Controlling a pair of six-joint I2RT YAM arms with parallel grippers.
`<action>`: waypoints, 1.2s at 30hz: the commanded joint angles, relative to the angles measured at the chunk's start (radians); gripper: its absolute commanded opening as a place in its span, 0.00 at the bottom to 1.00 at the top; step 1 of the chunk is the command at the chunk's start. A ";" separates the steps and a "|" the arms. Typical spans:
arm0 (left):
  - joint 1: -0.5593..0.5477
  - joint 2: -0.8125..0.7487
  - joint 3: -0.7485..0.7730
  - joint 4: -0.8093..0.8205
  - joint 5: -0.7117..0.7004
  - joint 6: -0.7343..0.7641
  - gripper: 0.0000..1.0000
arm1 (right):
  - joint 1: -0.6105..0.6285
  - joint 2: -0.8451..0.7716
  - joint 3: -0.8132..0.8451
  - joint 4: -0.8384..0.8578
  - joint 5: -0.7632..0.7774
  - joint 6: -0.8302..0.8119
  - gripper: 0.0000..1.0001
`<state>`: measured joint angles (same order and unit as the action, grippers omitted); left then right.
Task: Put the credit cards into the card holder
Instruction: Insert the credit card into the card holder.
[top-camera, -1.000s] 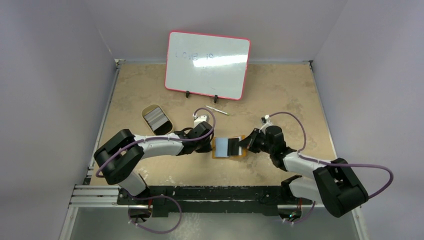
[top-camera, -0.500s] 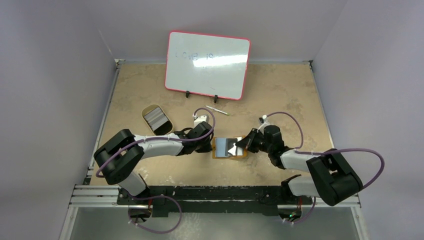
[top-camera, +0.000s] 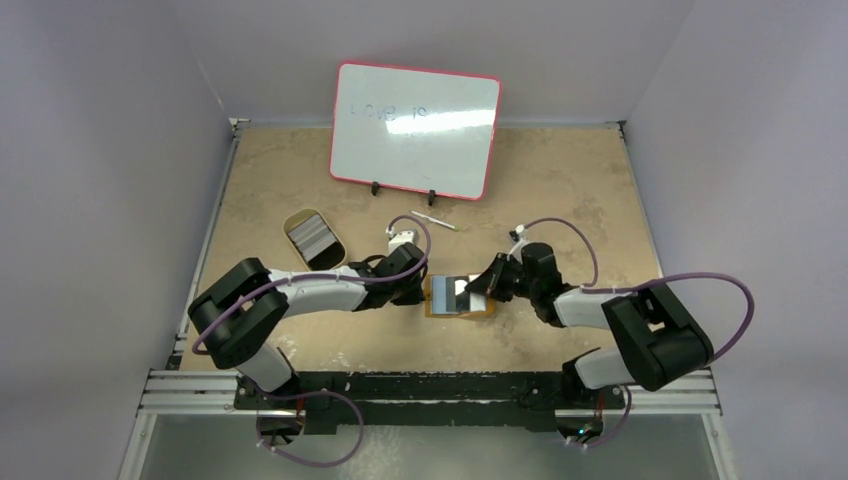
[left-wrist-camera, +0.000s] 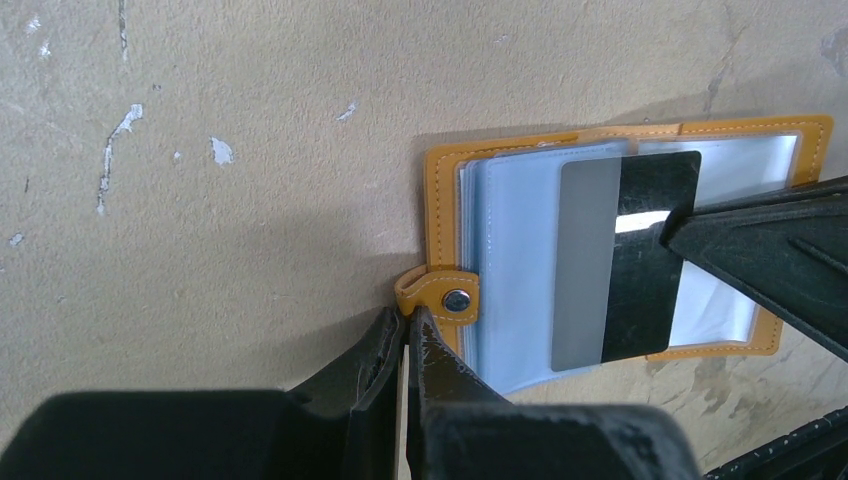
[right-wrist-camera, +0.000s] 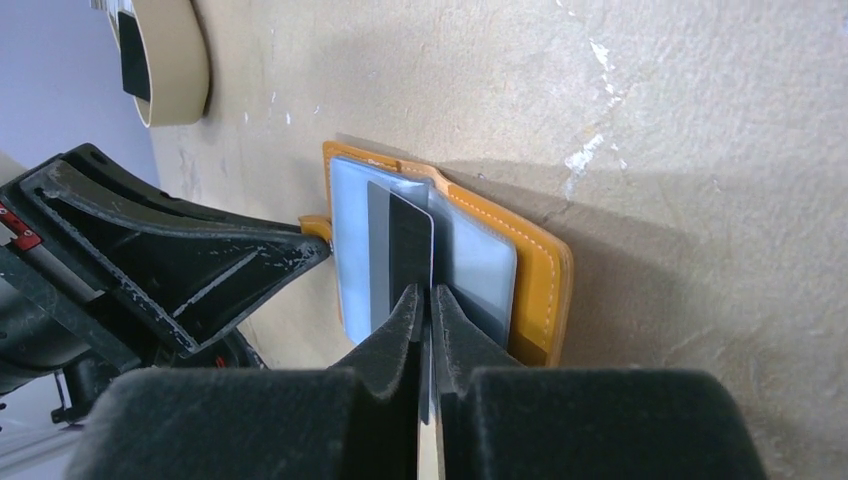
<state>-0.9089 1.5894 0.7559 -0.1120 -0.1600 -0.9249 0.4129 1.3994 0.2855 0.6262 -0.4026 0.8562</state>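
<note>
The orange-tan card holder (top-camera: 482, 308) lies open on the table, its bluish clear sleeves up; it also shows in the left wrist view (left-wrist-camera: 436, 190) and the right wrist view (right-wrist-camera: 545, 290). My left gripper (top-camera: 421, 291) (left-wrist-camera: 407, 315) is shut on its snap tab (left-wrist-camera: 440, 292) at the left edge. My right gripper (top-camera: 486, 287) (right-wrist-camera: 422, 292) is shut on a black credit card. It holds the card partly inside a clear sleeve, its far edge under the plastic. Other cards (top-camera: 313, 240) lie in the tin dish.
An oval tan tin dish (top-camera: 296, 217) (right-wrist-camera: 175, 60) sits behind the left arm. A slim pen (top-camera: 435, 221) lies behind the holder. A red-framed whiteboard (top-camera: 415, 130) stands at the back. Walls close in the table's sides.
My right gripper has moved left with the black card, sliding it farther into the clear sleeve and tilting it. The left gripper has stayed on the snap tab.
</note>
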 joint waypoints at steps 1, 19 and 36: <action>0.000 0.050 0.007 -0.099 0.035 0.012 0.00 | 0.014 0.014 0.072 -0.078 -0.008 -0.046 0.06; 0.001 0.021 0.017 -0.126 0.030 0.022 0.00 | 0.015 -0.097 0.217 -0.505 0.129 -0.183 0.33; 0.000 0.004 -0.009 -0.117 0.036 0.019 0.00 | 0.168 0.025 0.269 -0.398 0.129 -0.079 0.21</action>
<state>-0.9081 1.5963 0.7761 -0.1448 -0.1276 -0.9241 0.5274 1.4147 0.5087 0.1856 -0.3016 0.7334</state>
